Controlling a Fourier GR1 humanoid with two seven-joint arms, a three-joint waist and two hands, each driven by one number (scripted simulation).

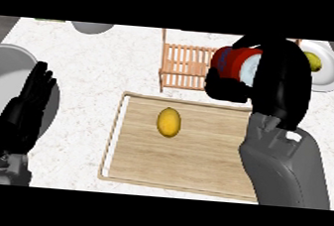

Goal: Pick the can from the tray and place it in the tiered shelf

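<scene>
A red can (233,63) with a pale end is held in my right hand (265,73), whose fingers curl round it and hide much of it. Hand and can hang over the right part of the wooden tiered shelf (182,66), beyond the far edge of the wooden tray (181,161). The shelf's slats show to the left of the can. At the left edge, my left hand (27,109) rests open with fingers up, away from the tray.
A yellow lemon (169,121) lies on the tray. At the far right a white plate (333,73) holds a yellow-green fruit (313,61). A grey bowl (92,27) sits at the back, and a large grey round object (4,72) at the left.
</scene>
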